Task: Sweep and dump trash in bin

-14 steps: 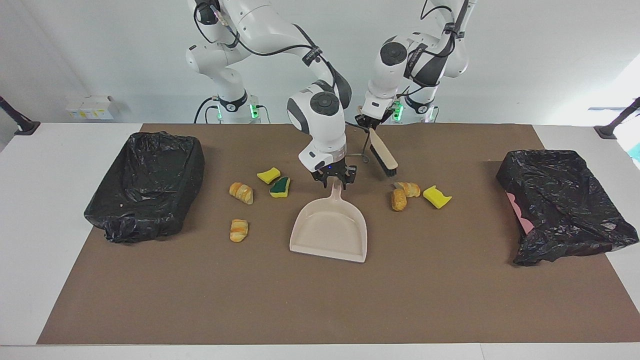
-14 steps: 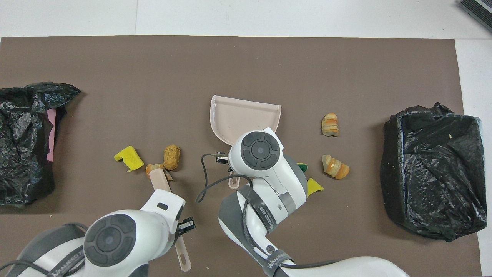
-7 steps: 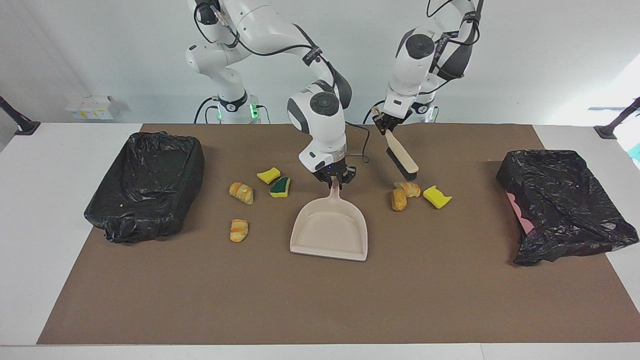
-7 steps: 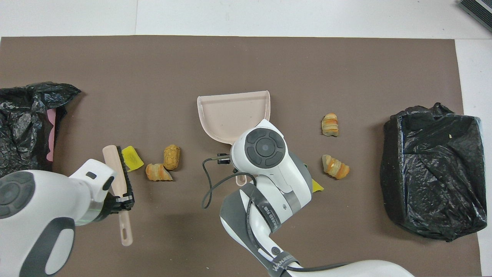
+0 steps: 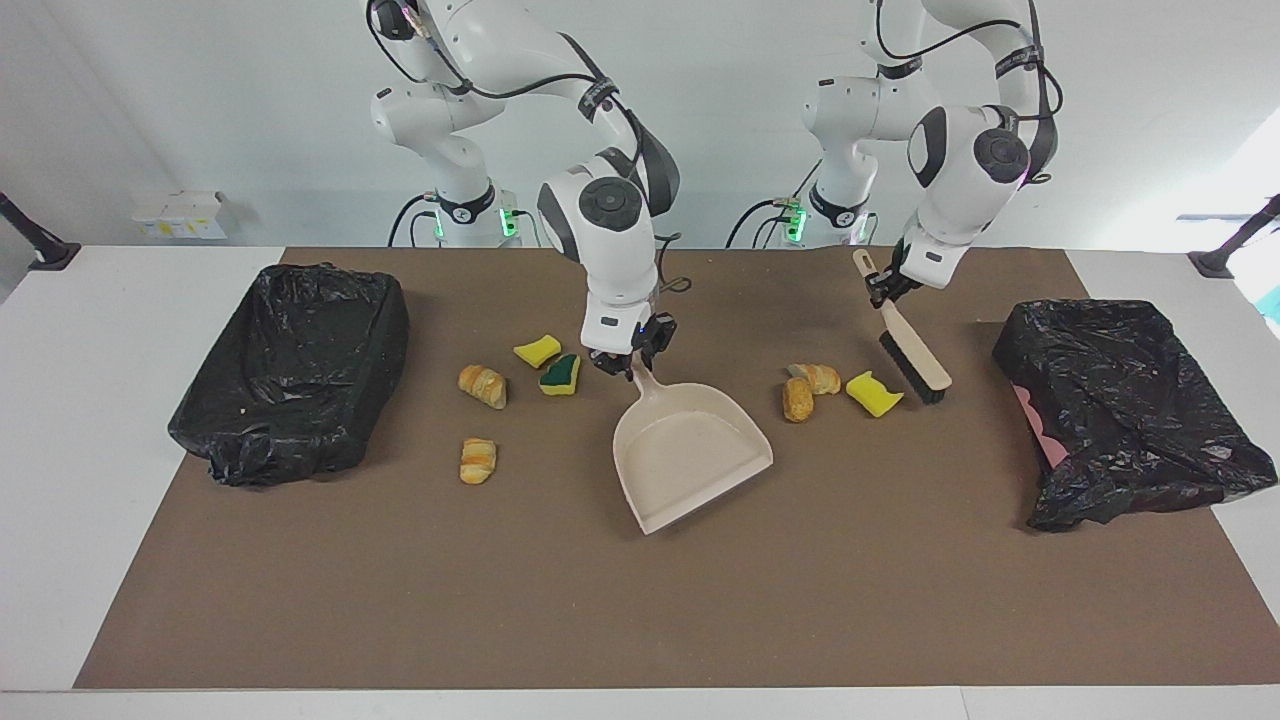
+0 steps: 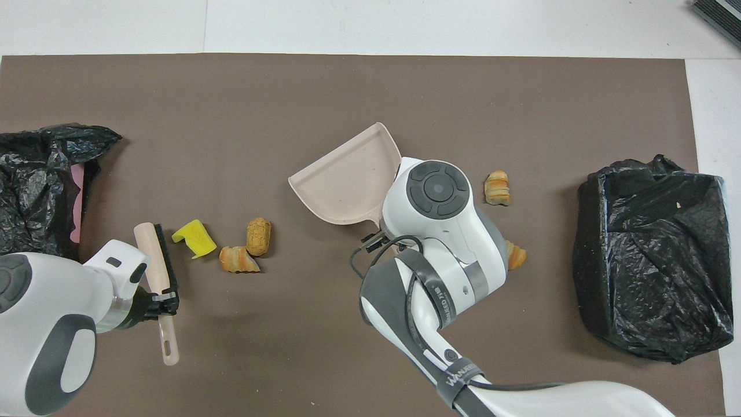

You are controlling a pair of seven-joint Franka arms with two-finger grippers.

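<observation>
My right gripper [image 5: 632,362] is shut on the handle of the beige dustpan [image 5: 690,445], whose pan sits low on the mat [image 5: 640,600] at mid table, mouth turned toward the left arm's end; the pan also shows in the overhead view [image 6: 347,185]. My left gripper [image 5: 880,288] is shut on the brush [image 5: 915,362], whose head is down beside a yellow sponge [image 5: 873,393]. Two bread chunks [image 5: 805,390] lie between that sponge and the pan. A yellow sponge [image 5: 537,350], a green-faced sponge [image 5: 560,373] and two croissant pieces [image 5: 482,386] lie toward the right arm's end.
A bin lined with a black bag [image 5: 295,365] stands open at the right arm's end of the mat. A crumpled black bag over something pink [image 5: 1120,410] lies at the left arm's end. Bare mat lies farther from the robots than the dustpan.
My right gripper closed on the dustpan handle and turned the pan's mouth toward the left arm's end. My left arm swung the brush over the bread chunks to beside the yellow sponge.
</observation>
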